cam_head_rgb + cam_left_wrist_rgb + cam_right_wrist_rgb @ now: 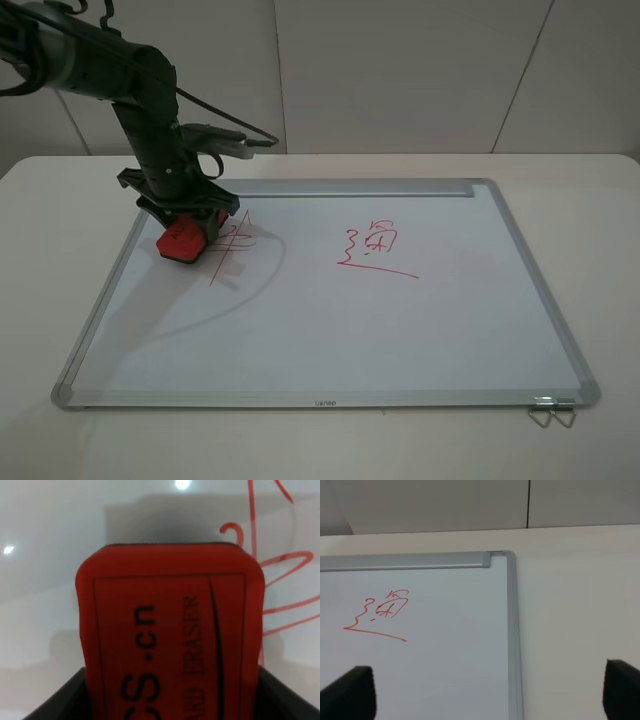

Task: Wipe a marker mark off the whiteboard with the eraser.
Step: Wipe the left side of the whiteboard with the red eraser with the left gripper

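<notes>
The left end effector (186, 212) grips the eraser (181, 243), which sits on the whiteboard (330, 340) at the edge of the marker mark (232, 248). Best to hold the felt flat and sweep across every stroke with even pressure. The right end effector (485, 692) hangs open.

You have one whiteboard (350, 330), one eraser (180, 243) and two red drawings on the board (one the marker mark (235, 247), the other a zigzag scribble (372, 247)).
</notes>
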`<state>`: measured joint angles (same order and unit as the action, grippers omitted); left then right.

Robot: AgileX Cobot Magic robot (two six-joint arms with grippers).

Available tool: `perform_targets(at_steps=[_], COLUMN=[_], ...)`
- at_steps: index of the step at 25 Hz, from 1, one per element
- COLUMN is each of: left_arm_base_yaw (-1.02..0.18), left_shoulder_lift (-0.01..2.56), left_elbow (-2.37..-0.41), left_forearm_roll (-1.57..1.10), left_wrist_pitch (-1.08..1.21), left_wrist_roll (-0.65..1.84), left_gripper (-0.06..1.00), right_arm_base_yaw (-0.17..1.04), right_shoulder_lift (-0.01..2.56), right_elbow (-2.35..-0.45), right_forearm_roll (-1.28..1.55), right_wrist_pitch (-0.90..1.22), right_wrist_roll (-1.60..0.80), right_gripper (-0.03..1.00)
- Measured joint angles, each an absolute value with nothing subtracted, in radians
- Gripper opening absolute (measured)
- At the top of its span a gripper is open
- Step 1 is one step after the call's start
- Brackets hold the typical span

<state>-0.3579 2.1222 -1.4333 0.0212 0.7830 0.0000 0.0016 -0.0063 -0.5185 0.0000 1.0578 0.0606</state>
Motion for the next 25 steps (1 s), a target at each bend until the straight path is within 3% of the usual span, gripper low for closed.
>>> perform_targets(at_steps=[25], left_arm_base_yaw=[-0.359], left_shoulder_lift=[2.186], left_elbow=[-1.431], left_forearm_roll=[-0.028], left_wrist_pitch=[0.734], left_wrist_roll=[0.038], left_gripper=[0.57], right_arm_base_yaw=[0.002], right_shoulder_lift=[-0.006], right_elbow=[-0.519], right_forearm_roll=[-0.006], right_wrist_pitch=[1.058], right_wrist_roll=[0.061], right_gripper=[0.83])
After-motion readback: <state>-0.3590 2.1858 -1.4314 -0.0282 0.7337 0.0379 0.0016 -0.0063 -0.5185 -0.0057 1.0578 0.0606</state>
